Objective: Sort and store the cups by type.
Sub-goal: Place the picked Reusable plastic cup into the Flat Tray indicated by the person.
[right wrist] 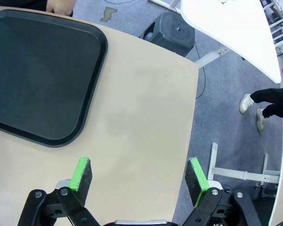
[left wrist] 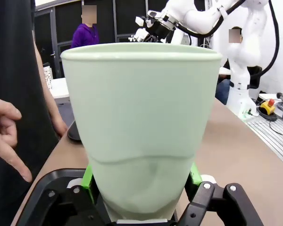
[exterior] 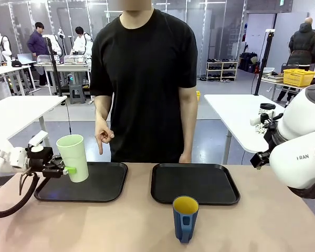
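Observation:
The tall pale green tumbler hangs tilted above the left black tray, with my left gripper shut on its lower part. In the left wrist view the tumbler looms close between the green pads. The dark blue mug, yellow inside, stands on the table in front of the right black tray, handle toward me. My right gripper is open above bare tabletop beside the right tray. The person's hand points down at the left tray.
The person stands at the far side between the two trays. The right arm's white body is raised at the table's right end. In the right wrist view the table edge drops to the floor, near a stool and another table.

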{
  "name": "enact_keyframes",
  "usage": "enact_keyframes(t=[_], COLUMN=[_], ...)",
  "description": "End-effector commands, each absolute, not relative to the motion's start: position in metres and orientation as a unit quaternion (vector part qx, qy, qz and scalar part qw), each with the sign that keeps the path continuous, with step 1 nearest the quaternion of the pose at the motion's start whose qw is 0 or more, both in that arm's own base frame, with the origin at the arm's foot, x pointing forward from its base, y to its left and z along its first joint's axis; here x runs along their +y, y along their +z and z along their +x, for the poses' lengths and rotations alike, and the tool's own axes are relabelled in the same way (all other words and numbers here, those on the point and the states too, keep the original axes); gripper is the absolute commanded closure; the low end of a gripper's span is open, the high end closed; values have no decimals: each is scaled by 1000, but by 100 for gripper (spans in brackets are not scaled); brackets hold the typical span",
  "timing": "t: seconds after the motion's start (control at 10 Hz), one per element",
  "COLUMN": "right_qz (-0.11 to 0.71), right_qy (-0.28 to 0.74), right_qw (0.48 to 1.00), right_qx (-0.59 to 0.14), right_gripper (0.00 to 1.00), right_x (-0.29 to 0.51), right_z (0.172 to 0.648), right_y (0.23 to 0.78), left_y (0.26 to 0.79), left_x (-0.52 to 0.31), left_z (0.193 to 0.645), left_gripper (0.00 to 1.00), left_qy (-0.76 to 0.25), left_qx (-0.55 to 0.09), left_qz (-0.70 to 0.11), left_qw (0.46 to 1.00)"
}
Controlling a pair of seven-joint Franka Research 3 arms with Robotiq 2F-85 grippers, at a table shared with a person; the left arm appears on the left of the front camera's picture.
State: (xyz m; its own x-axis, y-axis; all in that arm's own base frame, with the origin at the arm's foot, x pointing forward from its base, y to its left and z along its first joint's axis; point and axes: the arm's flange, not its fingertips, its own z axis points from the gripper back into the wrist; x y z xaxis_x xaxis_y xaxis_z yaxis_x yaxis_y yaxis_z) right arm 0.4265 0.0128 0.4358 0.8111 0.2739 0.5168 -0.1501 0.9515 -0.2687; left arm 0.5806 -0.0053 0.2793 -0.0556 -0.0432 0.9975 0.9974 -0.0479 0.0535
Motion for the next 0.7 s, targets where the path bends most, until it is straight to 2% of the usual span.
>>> enact_keyframes(t=[0.0,0.4,0.6], right_qz=[-110,-110,-110], right_qy=[112,112,112], right_qw=[945,945,945], right_qx=[-286,-286,-286], right_gripper=[0,0,0], right_x=[12,12,12], right_z=[426,426,426], right_y=[434,434,434], left_y=[287,279,273], left_x=[-7,-5,-3], left_z=[589,581,591], left_gripper=[17,17,17], left_qy=[-536,-536,-537], left_qx=[-490,-490,-488], left_qz=[-498,-486,-482], left_qw=[474,485,491])
